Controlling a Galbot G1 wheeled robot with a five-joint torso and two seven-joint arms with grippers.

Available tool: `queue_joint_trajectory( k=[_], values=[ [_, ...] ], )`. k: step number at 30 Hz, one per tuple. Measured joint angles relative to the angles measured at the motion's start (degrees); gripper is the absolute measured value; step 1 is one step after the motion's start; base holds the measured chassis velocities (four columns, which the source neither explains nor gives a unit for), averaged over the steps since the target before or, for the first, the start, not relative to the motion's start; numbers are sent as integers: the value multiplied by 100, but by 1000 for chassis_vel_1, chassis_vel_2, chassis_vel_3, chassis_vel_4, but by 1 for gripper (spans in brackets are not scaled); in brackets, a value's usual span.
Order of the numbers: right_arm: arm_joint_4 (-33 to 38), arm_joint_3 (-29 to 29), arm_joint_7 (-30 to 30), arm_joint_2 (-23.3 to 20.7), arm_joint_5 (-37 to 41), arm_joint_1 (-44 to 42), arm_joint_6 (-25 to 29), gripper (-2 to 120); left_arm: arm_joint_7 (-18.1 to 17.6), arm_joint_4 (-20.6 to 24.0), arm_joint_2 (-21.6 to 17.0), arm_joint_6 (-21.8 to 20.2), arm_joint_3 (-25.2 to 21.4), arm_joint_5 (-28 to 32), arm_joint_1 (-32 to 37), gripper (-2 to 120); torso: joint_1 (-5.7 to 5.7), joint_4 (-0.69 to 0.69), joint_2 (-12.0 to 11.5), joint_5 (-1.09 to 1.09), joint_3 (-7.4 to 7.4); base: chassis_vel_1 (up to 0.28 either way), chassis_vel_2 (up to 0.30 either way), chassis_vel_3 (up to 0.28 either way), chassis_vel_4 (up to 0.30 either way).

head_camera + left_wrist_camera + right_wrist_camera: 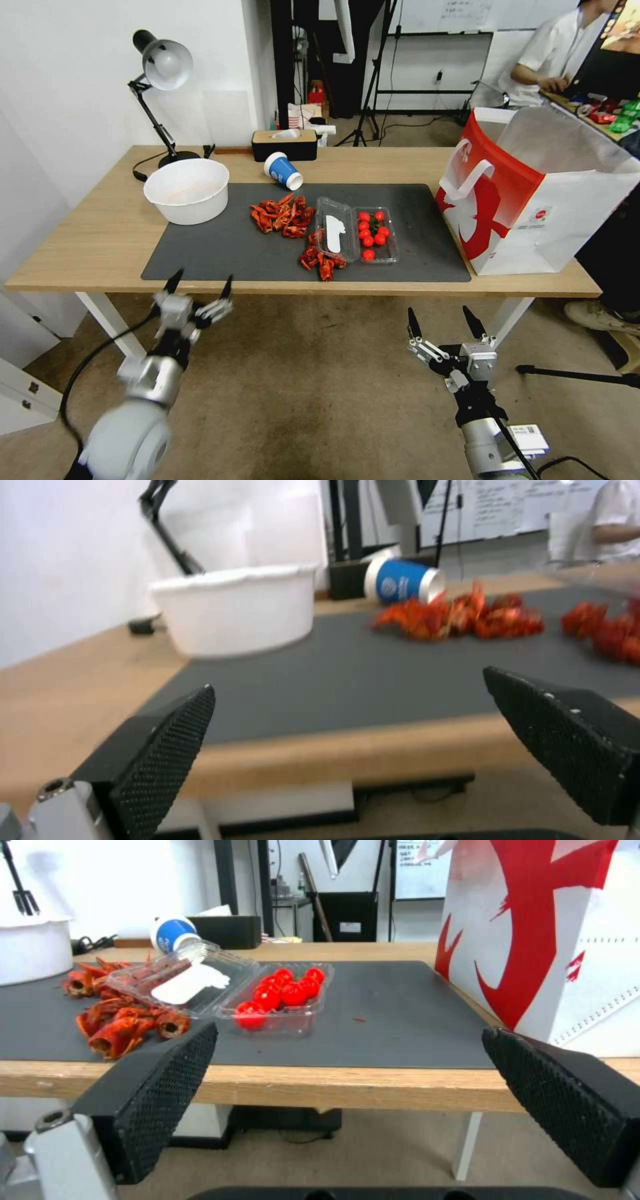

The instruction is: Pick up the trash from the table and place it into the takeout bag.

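Head and right wrist views show the takeout bag (553,940) beside tomatoes (283,990).

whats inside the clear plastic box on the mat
The open clear box holds red cherry tomatoes in its tray half; the flipped-open lid half bears a white label. Whatever lies beneath the tomatoes is hidden.

The takeout bag (533,193) is cut off by the head view's right edge.

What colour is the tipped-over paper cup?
Blue with a white rim, paper cup; clearest in the left wrist view.
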State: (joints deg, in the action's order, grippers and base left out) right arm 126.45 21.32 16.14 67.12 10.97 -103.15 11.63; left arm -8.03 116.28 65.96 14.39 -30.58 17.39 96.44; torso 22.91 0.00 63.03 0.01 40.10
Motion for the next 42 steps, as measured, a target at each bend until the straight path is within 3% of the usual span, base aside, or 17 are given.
queue_joint_trajectory(
  k=[9,33,42],
  values=[
    [-219,-32,9,-104,149,282,1,100,223,-409,349,218,86,-306,-105,100,2,-1,-1,-2,0,0,0,0,0],
    [-244,-19,-40,-205,182,272,-26,100,202,-344,221,186,0,-347,-140,100,1,0,0,-2,0,0,0,0,0],
    [-109,-5,-88,-143,150,107,-17,100,-42,-117,-120,-396,93,149,-581,100,1,1,-1,-2,0,0,0,0,0]
  ],
)
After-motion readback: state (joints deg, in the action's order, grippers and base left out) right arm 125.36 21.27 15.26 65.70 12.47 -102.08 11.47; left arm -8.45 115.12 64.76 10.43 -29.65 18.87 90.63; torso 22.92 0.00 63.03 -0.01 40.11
